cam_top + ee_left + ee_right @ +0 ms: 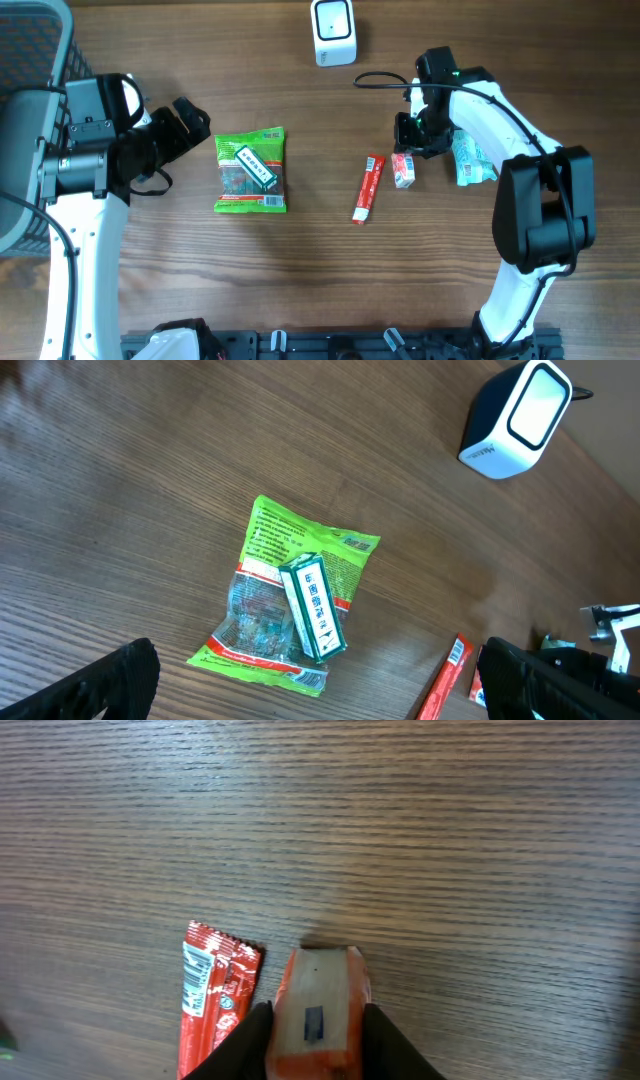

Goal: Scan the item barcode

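Red carton (315, 1020), lower centre, lies lengthwise between the right fingers (245, 1050), which clamp its sides; left fingers (100, 685) stand apart.

I work at what looks like a mock shop checkout: a wooden table (300, 290) with a white barcode scanner (334, 32), a wire basket (40, 30) and packaged snacks (250, 172).

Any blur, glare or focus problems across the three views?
Overhead: even light, sharp, no glare on the table. Left wrist: green packet crisp, top-left wood soft, own fingers dark and blurred. Right wrist: wood grain sharp, red box between the fingers slightly soft, faint shadow behind it.
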`<state>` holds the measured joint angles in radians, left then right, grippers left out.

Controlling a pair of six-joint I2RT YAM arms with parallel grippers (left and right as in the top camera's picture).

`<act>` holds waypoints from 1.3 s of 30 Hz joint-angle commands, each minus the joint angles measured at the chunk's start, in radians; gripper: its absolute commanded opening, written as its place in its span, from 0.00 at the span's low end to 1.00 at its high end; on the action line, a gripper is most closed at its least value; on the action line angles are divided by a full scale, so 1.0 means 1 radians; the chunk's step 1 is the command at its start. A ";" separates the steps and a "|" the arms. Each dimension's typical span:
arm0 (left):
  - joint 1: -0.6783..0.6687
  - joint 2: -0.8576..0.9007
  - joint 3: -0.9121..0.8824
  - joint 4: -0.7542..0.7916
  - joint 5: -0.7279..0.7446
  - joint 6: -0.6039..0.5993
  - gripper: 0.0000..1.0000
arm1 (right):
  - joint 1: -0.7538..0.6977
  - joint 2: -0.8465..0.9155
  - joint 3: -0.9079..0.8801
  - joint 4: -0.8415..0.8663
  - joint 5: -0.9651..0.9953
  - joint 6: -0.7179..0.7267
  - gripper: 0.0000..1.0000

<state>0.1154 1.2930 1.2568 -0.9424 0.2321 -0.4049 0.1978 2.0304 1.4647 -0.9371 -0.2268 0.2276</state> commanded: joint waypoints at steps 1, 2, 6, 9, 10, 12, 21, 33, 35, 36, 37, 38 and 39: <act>0.006 0.003 0.012 0.003 -0.006 0.009 1.00 | 0.001 -0.024 0.004 -0.006 0.060 0.009 0.25; 0.006 0.003 0.012 0.003 -0.006 0.009 1.00 | 0.001 -0.031 0.009 -0.009 0.073 0.009 0.25; 0.006 0.003 0.012 0.003 -0.006 0.009 1.00 | 0.001 -0.086 0.014 -0.005 0.082 0.008 0.25; 0.006 0.003 0.012 0.002 -0.006 0.009 1.00 | 0.001 -0.122 0.014 -0.006 0.082 0.010 0.25; 0.006 0.003 0.012 0.003 -0.006 0.009 1.00 | 0.002 -0.129 0.014 -0.007 0.081 0.012 0.25; 0.006 0.003 0.012 0.002 -0.006 0.009 1.00 | 0.004 -0.130 0.014 -0.020 0.082 0.012 0.25; 0.006 0.003 0.012 0.002 -0.006 0.009 1.00 | 0.019 -0.125 0.014 -0.047 0.187 0.039 0.25; 0.006 0.003 0.012 0.003 -0.006 0.009 1.00 | 0.149 -0.123 -0.032 -0.010 0.492 0.166 0.25; 0.006 0.003 0.012 0.003 -0.006 0.009 1.00 | 0.179 -0.123 -0.063 0.020 0.558 0.195 0.25; 0.006 0.003 0.012 0.003 -0.006 0.009 1.00 | 0.189 -0.123 -0.078 0.032 0.582 0.204 0.25; 0.006 0.003 0.012 0.002 -0.006 0.009 1.00 | 0.201 -0.123 -0.095 0.047 0.612 0.220 0.25; 0.006 0.003 0.012 0.003 -0.006 0.009 1.00 | 0.211 -0.123 -0.109 0.062 0.628 0.229 0.25; 0.006 0.003 0.012 0.003 -0.006 0.009 1.00 | 0.220 -0.123 -0.123 0.085 0.631 0.227 0.25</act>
<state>0.1154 1.2930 1.2568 -0.9424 0.2321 -0.4049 0.3935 1.9141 1.3884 -0.8898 0.2764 0.4034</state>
